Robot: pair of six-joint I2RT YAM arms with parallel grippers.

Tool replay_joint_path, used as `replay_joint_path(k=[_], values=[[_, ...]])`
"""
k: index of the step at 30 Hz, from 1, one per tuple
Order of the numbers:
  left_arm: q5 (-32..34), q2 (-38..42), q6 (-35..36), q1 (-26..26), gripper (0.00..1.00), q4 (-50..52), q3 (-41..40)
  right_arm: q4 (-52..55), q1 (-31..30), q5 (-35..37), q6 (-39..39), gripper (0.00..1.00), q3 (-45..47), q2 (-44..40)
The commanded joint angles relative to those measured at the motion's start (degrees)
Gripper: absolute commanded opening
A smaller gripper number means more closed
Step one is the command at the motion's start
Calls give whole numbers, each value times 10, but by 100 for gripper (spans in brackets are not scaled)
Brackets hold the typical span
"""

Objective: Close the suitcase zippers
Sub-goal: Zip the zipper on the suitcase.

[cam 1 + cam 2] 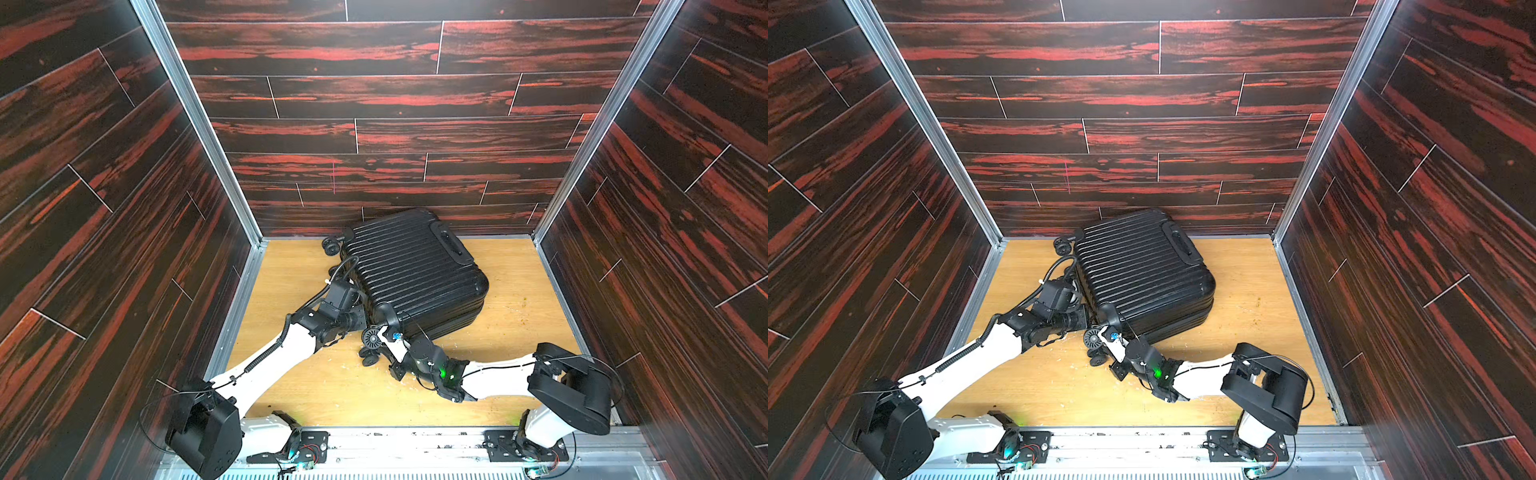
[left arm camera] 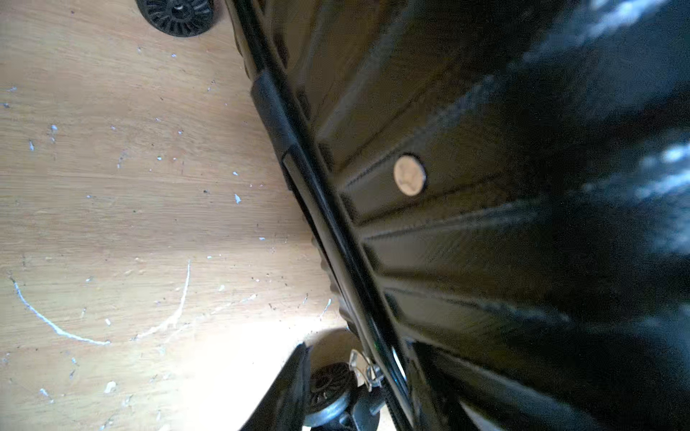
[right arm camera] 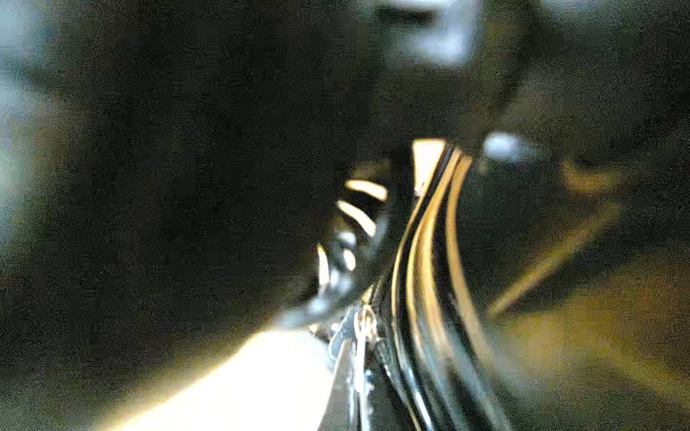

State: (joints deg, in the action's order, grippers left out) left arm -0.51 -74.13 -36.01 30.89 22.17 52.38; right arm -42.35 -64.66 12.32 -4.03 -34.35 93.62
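Observation:
The black ribbed suitcase (image 1: pixel 415 266) (image 1: pixel 1142 266) lies flat on the wooden floor with its shells together. The zippers' track (image 2: pixel 336 231) runs along the seam. My left gripper (image 1: pixel 360 320) (image 2: pixel 354 403) is at the near-left corner. One of its fingers (image 2: pixel 287 392) lies against a wheel (image 2: pixel 330 380), and the wheel mount and seam fill the gap. The other finger is lost against the black shell. My right gripper (image 1: pixel 392 334) (image 3: pixel 351 392) is shut on a silver zipper pull (image 3: pixel 365 324) at that same corner.
Dark red plank walls with metal corner posts (image 1: pixel 195 124) box in the wooden floor (image 1: pixel 519 332). The suitcase's far corner is close to the back wall. Another wheel (image 1: pixel 331 246) sticks out at the far left. A metal rail (image 1: pixel 395 440) carries both arm bases.

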Motion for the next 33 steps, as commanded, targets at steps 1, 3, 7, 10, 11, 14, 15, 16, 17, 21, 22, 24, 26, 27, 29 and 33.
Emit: replay_joint_path(k=[1,3,7,10,11,14,15,16,17,21,22,24,26,27,29,33], values=[[-80,-11,3,33,45,-57,-17,-89,-28,-77,-5,0,-43,24],[-85,-12,5,33,45,-59,-18,-90,-28,-80,-3,0,-48,29],[-90,-13,6,33,45,-63,-18,-81,-27,-83,4,0,-62,39],[-92,-12,5,33,45,-63,-18,-79,-27,-81,7,0,-68,43],[-91,-9,7,33,45,-63,-18,-76,-27,-80,7,0,-70,43],[-73,-1,14,33,46,-48,-17,-66,-27,-67,7,0,-68,38],[-61,3,18,33,46,-39,-15,-59,-27,-59,6,1,-67,35],[-46,9,21,33,47,-28,-14,-49,-27,-47,2,4,-62,28],[-25,17,25,33,50,-15,-12,-46,-28,-38,0,7,-57,20],[64,54,44,33,67,30,-6,-16,-28,7,-13,27,-14,-20],[96,65,50,33,72,45,-3,-6,-29,20,-16,28,-1,-33],[155,84,59,33,78,70,3,16,-33,43,-21,30,22,-58],[222,105,70,33,81,88,6,34,-39,70,-28,32,47,-86],[253,115,73,33,81,92,5,41,-41,82,-31,33,57,-96],[319,138,82,33,84,97,4,65,-46,108,-41,35,77,-119],[411,169,107,30,86,102,12,122,-51,156,-58,37,94,-151]])
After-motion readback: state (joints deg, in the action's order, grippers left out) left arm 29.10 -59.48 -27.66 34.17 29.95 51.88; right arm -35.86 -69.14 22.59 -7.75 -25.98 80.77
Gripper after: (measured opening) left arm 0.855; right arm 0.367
